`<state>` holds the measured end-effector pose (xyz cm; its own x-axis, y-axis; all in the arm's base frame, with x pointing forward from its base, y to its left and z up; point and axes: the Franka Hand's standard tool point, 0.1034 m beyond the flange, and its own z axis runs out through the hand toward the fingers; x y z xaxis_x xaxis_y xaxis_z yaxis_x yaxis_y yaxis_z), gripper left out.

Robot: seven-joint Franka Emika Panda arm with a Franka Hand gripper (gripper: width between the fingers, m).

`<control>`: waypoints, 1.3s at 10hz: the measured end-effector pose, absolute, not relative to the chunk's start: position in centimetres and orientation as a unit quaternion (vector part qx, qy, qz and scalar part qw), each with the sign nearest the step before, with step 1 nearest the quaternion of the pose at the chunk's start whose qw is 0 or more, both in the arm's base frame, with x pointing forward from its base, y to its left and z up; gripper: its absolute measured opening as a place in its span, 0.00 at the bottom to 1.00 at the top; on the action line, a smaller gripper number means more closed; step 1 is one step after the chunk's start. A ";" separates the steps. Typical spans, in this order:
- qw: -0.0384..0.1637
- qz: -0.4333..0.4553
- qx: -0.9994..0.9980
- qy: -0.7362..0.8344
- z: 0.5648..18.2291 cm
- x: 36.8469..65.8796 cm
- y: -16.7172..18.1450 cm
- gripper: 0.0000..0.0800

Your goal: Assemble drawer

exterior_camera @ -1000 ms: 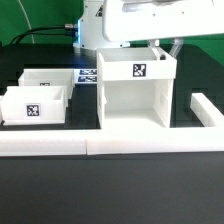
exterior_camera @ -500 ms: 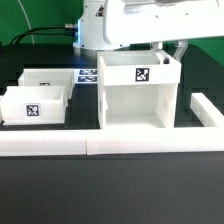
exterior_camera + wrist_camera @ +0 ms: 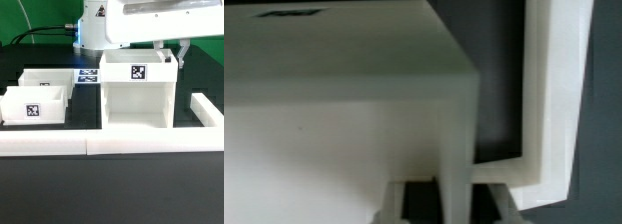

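Housing (image 3: 138,100) of the drawer stands upright mid-table, its open front toward the near border rail (image 3: 100,146) and its tagged top up. Gripper (image 3: 172,55) is at the housing's far top corner on the exterior view's right. In the wrist view the two dark fingers (image 3: 491,205) sit narrow either side of a thin upright side wall, so it looks pinched onto the housing, gripper (image 3: 455,205) straight above that wall edge. In the same view the housing (image 3: 331,100) runs alongside the rail (image 3: 553,90) with a dark gap between, near but apart.

Two trays, the near tray (image 3: 35,108) and the far tray (image 3: 48,78), sit side by side well off to the exterior view's left of the housing, open tops up, neither one inserted. Marker board (image 3: 88,74) lies flat behind, between the far tray and the housing.

Key relation: the claw is on the side of the housing away from the trays. My guess is the housing is being positioned, and the next pick means crossing the whole housing toward the exterior view's left, then feeding a tray in through the near-facing opening
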<state>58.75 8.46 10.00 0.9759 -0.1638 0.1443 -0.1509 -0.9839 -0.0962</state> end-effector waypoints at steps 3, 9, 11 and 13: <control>0.059 -0.071 -0.975 0.203 10.4 59.4 8.4 0.05; 0.077 -0.065 -0.920 0.379 10.7 60.7 7.5 0.05; 0.087 -0.061 -0.902 0.418 10.8 60.7 7.8 0.05; 0.096 -0.055 -0.880 0.461 10.9 60.7 8.1 0.05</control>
